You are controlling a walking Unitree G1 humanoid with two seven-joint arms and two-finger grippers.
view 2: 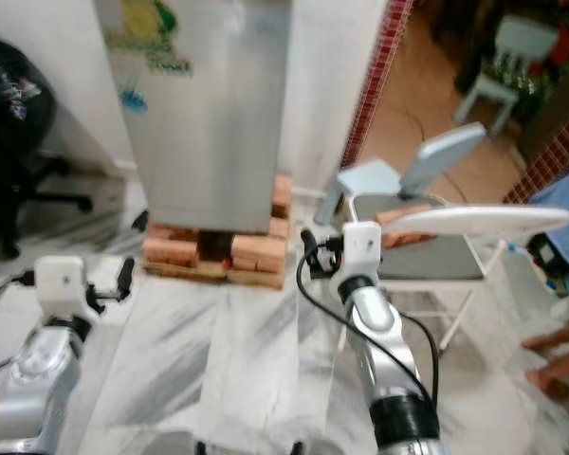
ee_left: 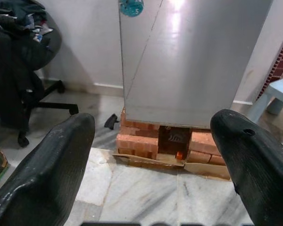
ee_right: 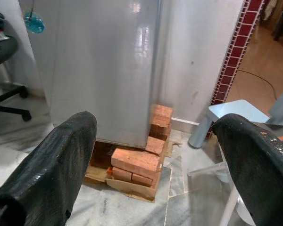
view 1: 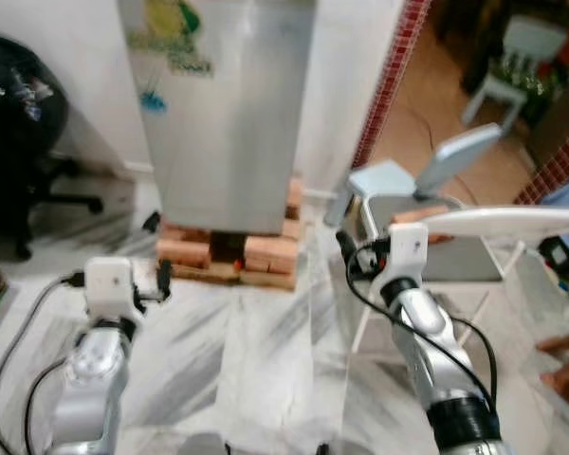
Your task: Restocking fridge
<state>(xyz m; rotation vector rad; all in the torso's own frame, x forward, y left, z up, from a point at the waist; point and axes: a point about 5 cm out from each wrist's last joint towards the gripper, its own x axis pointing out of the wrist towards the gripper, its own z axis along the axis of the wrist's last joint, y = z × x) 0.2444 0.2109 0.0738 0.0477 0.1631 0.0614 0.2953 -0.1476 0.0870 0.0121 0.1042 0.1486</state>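
the tall fridge (view 1: pixel 229 104) stands upright on bricks (view 1: pixel 266 254), door closed and facing both empty, released grippers' jaws.

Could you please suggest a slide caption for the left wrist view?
Open left end effector facing the closed silver fridge, which stands on bricks over a marble floor.

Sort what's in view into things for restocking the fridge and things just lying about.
For the job: fridge, door shut, raised on bricks; left gripper and right gripper, both open and empty.

Lying about: black office chair, folding chair, pale blue stool.
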